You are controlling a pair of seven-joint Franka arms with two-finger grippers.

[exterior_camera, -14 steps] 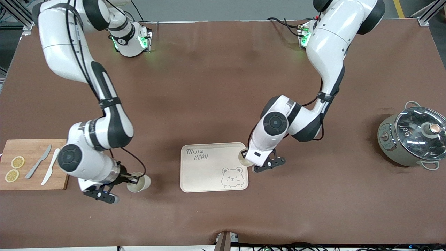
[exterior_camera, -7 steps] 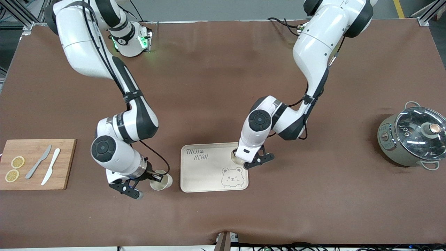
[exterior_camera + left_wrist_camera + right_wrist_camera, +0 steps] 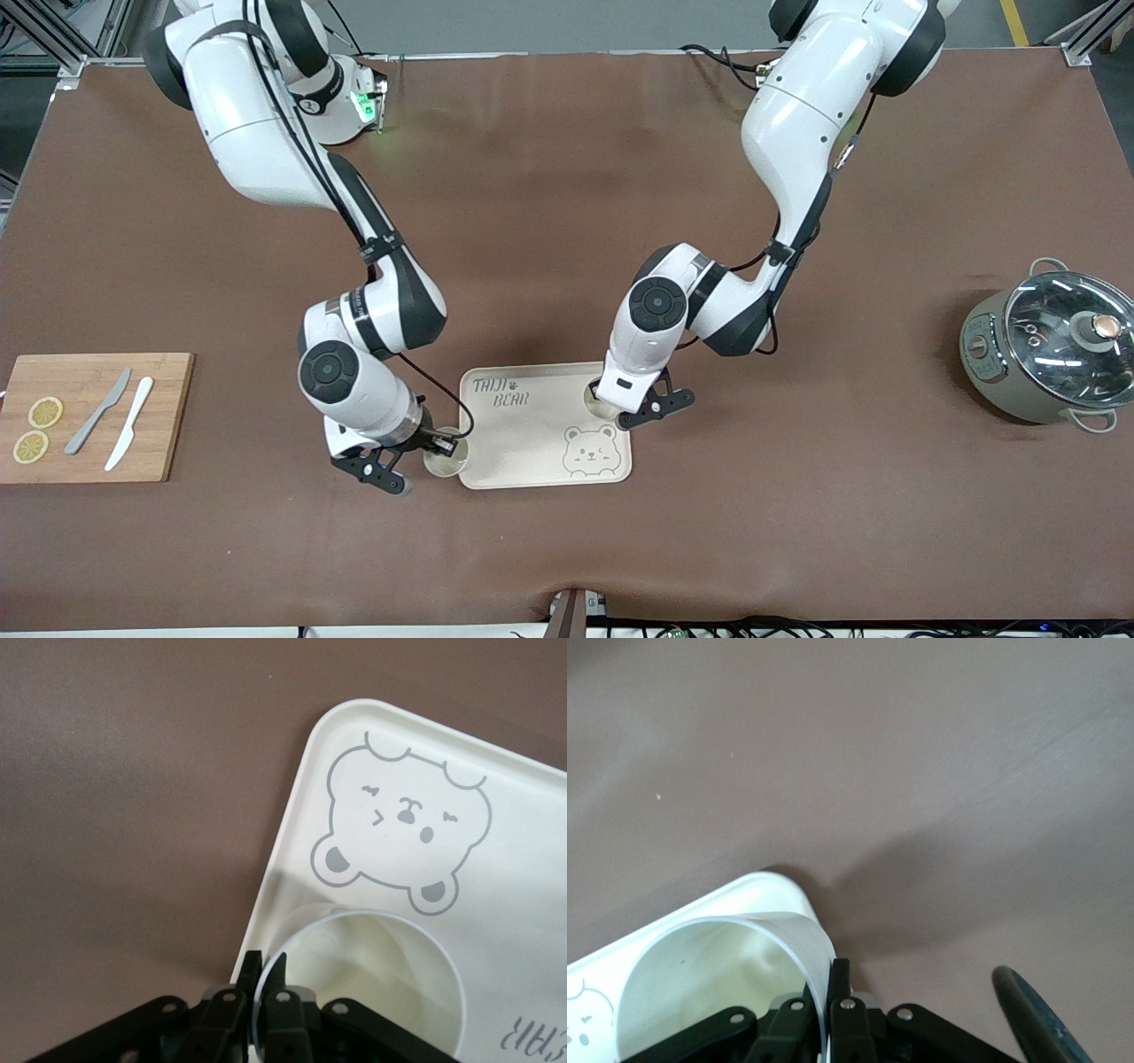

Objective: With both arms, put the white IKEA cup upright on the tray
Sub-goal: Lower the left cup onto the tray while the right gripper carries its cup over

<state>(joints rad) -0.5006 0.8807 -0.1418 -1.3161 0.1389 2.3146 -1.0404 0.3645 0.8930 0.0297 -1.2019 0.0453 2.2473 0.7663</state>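
Observation:
The cream tray (image 3: 523, 443) lies at mid-table, bear drawing toward the left arm's end. My left gripper (image 3: 611, 409) is shut on the rim of a white cup (image 3: 599, 400), mouth up, over the tray's edge by the bear's ears. The left wrist view shows its gripper (image 3: 266, 966) pinching the cup wall (image 3: 381, 983) over the tray (image 3: 532, 833). My right gripper (image 3: 436, 443) is shut on a second white cup (image 3: 445, 459), mouth up, at the tray's corner toward the right arm's end. The right wrist view shows that gripper (image 3: 833, 979), cup (image 3: 718, 983) and tray corner (image 3: 775, 890).
A wooden cutting board (image 3: 89, 416) with two knives and two lemon slices lies at the right arm's end of the table. A grey pot (image 3: 1050, 346) with a glass lid stands at the left arm's end. Brown cloth covers the table.
My right arm has carried its cup from beside the cutting board to the tray's corner. My left arm has shifted its cup a little farther in over the tray.

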